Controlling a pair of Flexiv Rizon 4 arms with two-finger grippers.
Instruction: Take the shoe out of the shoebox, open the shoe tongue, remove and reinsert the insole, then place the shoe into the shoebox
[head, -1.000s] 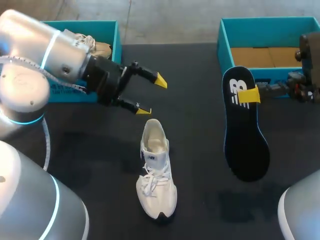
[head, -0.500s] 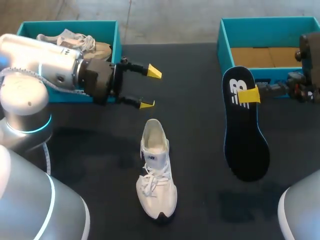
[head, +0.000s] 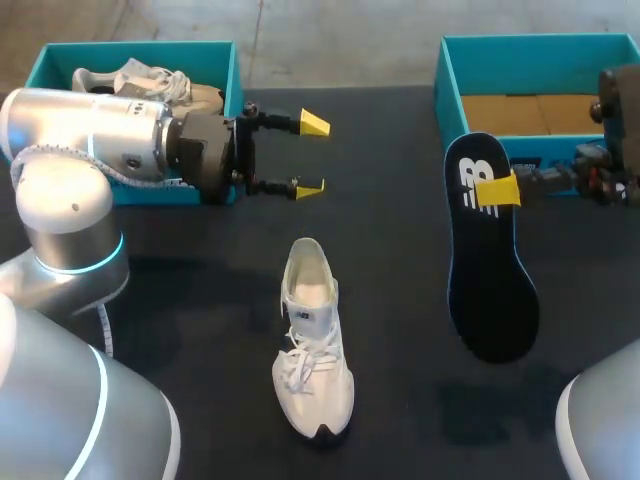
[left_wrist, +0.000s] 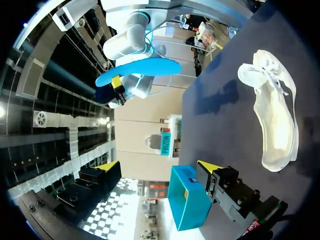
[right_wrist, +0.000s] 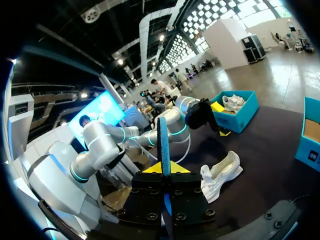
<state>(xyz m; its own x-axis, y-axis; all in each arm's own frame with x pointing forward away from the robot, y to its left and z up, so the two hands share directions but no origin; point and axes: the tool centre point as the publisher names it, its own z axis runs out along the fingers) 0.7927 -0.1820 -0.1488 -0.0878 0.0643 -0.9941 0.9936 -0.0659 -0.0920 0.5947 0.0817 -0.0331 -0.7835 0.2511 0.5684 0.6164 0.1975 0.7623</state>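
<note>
The white sneaker lay on the dark table at lower centre of the head view, toe toward the bottom edge, heel opening toward the top, laces loose. Its insole was out and hung at the right of the frame, heel end up, pinched near that end by the right gripper. The right wrist view showed the insole edge-on between the two yellow tips, which pressed on it from both sides.

The left gripper hovered at upper centre-left, above the sneaker's heel, its fingers spread wide and holding nothing. From its own wrist view the sneaker lay ahead and off to one side of its fingers.

The insole looked thin, light and bendable, so a grip at one end would probably let the free end sag. The sneaker seemed soft-sided and light and would likely slide if pushed. The firm heel collar looked like the best place to steady it.

The open shoebox stood at upper right. A second box at upper left held another shoe.
</note>
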